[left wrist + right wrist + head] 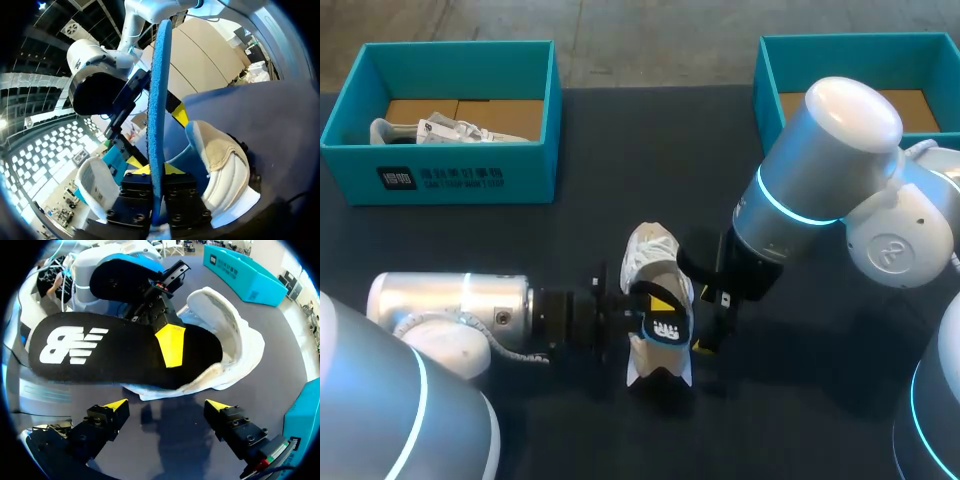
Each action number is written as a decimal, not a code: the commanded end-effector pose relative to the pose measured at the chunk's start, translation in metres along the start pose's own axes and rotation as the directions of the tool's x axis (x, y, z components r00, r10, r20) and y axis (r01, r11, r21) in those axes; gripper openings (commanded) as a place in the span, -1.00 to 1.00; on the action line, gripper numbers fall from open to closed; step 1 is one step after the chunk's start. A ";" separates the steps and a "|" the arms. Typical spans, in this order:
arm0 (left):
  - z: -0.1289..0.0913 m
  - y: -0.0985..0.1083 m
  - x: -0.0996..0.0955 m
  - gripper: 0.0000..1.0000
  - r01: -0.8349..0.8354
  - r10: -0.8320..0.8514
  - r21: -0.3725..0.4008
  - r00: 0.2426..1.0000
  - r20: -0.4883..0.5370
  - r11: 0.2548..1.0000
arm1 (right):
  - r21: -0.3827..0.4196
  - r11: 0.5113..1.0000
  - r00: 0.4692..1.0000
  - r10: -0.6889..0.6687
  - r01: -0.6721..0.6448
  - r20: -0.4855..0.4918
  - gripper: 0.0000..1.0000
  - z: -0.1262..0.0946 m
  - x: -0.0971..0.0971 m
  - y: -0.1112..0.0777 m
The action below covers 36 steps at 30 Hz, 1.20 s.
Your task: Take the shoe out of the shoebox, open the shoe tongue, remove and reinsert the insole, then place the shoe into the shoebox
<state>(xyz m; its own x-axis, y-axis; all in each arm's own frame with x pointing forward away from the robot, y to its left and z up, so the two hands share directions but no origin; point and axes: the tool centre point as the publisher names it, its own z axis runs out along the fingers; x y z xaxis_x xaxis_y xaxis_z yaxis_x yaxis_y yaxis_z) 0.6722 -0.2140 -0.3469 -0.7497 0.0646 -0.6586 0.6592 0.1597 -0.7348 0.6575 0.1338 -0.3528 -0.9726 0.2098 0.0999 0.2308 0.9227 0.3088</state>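
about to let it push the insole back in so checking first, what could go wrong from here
1. The shoe lies unheld on the table: the right gripper is open and short of it, so a push may just slide the shoe away.
2. The left gripper pinches the insole at one spot, its long logo end free, so it may bend or twist instead of seating.
3. Both grippers sit close together and could bump.

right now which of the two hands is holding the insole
The left hand, shut on the black insole by the white shoe; the right hand is open and holds nothing.
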 end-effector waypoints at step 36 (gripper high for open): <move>-0.008 -0.030 0.005 -1.00 -0.014 0.011 -0.068 0.999 -0.036 0.998 | 0.002 1.000 1.000 0.001 -0.001 0.005 1.00 0.001 0.002 0.000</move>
<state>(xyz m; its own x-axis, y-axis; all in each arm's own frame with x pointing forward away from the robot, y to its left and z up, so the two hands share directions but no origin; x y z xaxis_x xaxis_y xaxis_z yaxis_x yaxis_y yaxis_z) 0.6474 -0.2089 -0.3241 -0.7441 0.1004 -0.6605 0.6633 0.2285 -0.7126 0.6575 0.1338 -0.3528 -0.9726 0.2098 0.0999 0.2308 0.9227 0.3088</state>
